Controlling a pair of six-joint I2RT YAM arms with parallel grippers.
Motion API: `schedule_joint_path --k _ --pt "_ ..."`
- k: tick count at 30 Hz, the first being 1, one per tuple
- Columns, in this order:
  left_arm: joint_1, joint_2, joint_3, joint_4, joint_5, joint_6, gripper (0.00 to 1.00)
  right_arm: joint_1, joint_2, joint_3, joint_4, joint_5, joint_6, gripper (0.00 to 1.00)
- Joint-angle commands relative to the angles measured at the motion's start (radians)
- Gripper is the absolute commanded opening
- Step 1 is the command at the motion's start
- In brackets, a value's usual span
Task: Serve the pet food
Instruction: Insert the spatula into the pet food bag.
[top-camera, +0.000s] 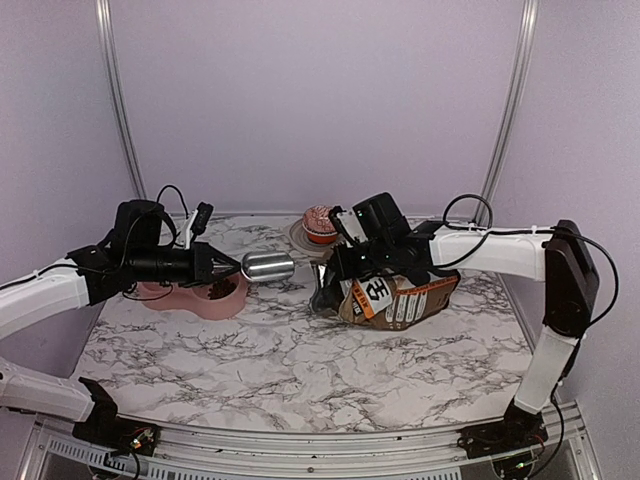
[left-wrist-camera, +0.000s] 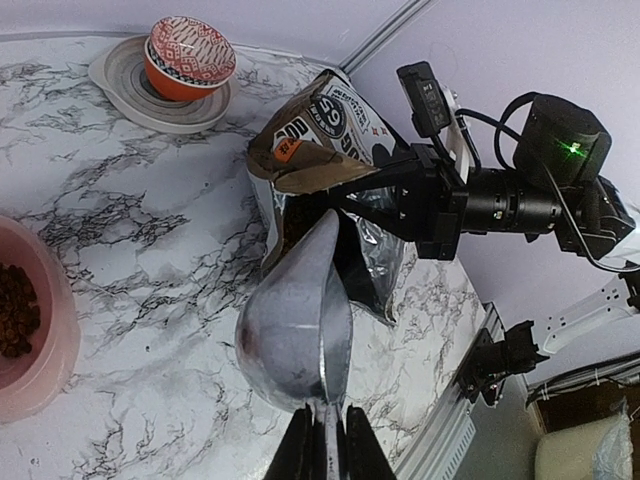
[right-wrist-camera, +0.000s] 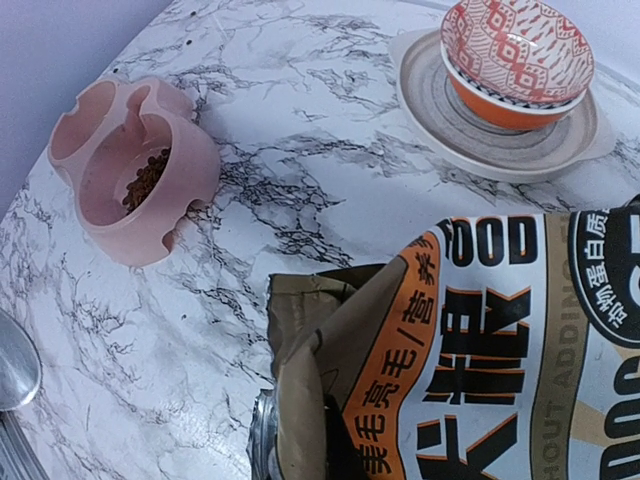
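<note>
1. While it is clamping the handle tight, the left gripper (top-camera: 218, 265) is holding the scoop (top-camera: 268, 266) level, its long axis running left to right and its cup end pointing at the bag (top-camera: 395, 298).
2. Loose pet food (right-wrist-camera: 145, 178) is lying heaped in a pink dish (top-camera: 190, 303) near the bench's (top-camera: 300, 370) left edge.
3. The right gripper (top-camera: 340, 265) is pinching the bag's open top, jaws closed.

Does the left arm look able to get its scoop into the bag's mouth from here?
Likely yes: the right gripper holds the bag open toward the scoop, and nothing stands between them.
</note>
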Motion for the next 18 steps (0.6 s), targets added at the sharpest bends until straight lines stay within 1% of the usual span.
schedule_joint_path --k 1,5,12,14,18 --pt "-0.025 0.018 -0.027 0.073 0.056 -0.014 0.00 0.048 -0.002 0.063 0.062 -0.101 0.009 0.00" --pt "-0.050 0.048 -0.042 0.114 0.057 -0.028 0.00 0.047 -0.014 0.059 0.022 -0.079 -0.018 0.00" --pt "-0.093 0.138 -0.052 0.261 0.062 -0.063 0.00 0.047 -0.029 0.083 -0.131 0.094 -0.107 0.00" --pt "-0.131 0.172 -0.042 0.278 0.053 -0.063 0.00 0.047 -0.032 0.091 -0.167 0.134 -0.130 0.00" --pt "-0.155 0.251 -0.008 0.293 0.030 -0.073 0.00 0.046 -0.048 0.086 -0.183 0.159 -0.147 0.00"
